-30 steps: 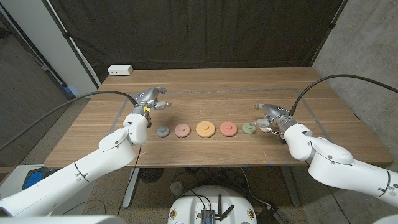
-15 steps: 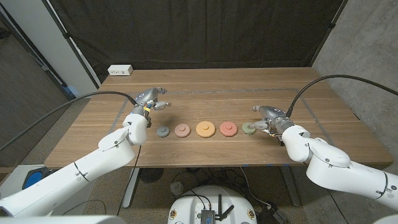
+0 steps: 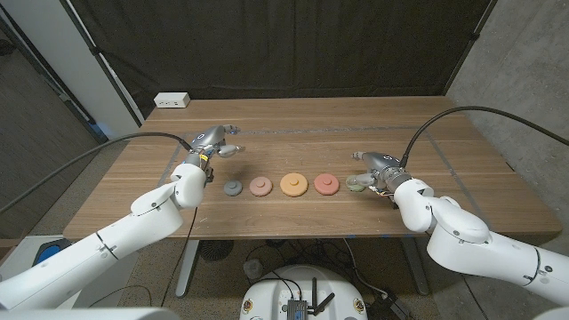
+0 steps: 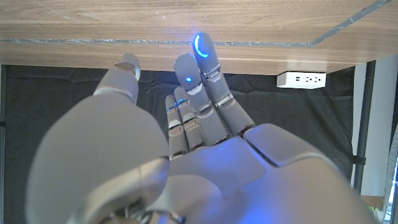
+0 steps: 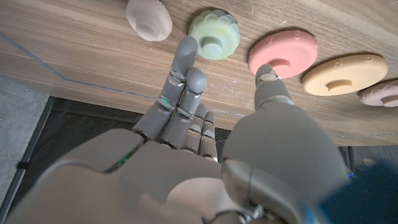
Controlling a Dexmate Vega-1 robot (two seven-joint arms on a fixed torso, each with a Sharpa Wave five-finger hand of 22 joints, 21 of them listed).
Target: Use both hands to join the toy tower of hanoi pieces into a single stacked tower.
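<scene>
Your right hand (image 3: 374, 169) sat over the table just beside the green disc (image 3: 356, 184), at the right end of the row of pieces. In the right wrist view its fingers (image 5: 184, 74) were stretched out and apart, one fingertip close by the green disc (image 5: 214, 33), the thumb reaching toward the pink-red disc (image 5: 283, 52); it held nothing. I could not tell whether any fingertip actually touched the green disc. A small beige piece (image 5: 149, 19) lay just beyond the green one in that view.

Your left hand (image 3: 212, 142) was farther back on the table, behind the grey disc (image 3: 233, 188) and apart from it. In the left wrist view its fingers (image 4: 200, 93) were extended, side by side, with nothing in them.

The pieces lay in a line across the wooden table (image 3: 293, 133), none stacked: grey disc, light pink disc (image 3: 260, 186), orange disc (image 3: 293, 184), pink-red disc (image 3: 326, 184), green disc. A white power strip (image 3: 172, 100) sat at the far left corner of the table.
</scene>
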